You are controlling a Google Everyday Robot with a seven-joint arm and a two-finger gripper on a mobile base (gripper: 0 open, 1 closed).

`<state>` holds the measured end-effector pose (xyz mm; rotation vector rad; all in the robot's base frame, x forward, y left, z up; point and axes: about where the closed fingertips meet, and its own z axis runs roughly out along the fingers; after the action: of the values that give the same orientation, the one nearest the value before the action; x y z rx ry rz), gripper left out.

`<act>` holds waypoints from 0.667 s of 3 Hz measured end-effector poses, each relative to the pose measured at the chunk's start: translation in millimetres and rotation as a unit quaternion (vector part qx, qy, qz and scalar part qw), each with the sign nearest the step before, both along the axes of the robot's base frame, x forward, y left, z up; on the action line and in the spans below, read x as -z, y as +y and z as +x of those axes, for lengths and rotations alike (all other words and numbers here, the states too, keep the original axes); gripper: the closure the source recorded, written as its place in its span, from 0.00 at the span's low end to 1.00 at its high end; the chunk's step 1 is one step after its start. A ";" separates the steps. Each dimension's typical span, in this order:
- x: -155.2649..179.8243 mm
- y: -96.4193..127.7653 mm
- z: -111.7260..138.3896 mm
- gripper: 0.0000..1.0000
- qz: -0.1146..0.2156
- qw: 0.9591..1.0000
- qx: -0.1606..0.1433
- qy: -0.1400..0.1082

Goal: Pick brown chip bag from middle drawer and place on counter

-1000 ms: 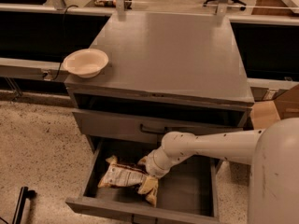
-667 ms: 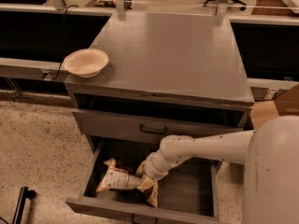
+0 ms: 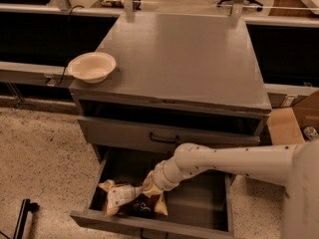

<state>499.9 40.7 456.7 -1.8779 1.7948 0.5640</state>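
The brown chip bag [image 3: 130,199] lies in the open middle drawer [image 3: 149,225], at its front left, with the cream printed panel facing up. My gripper [image 3: 151,182] reaches down into the drawer at the end of the white arm [image 3: 224,162]. It sits right at the bag's upper right end and touches or overlaps it. The counter [image 3: 184,59] is the flat grey top of the cabinet above.
A cream bowl [image 3: 92,66] stands on the counter's front left corner. A closed drawer front with a black bar handle [image 3: 164,139] is above the open drawer. A cardboard box [image 3: 291,121] stands at the right. The floor is speckled.
My gripper has moved a little left over the bag's right end. The bag stays in the drawer's front left.
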 end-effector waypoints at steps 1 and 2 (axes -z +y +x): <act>-77.3 7.7 -24.7 1.00 0.066 0.996 -0.034 -0.041; -172.1 16.3 -53.9 1.00 0.133 0.984 -0.078 -0.084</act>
<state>446.0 57.0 628.8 -1.8293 1.3984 0.6453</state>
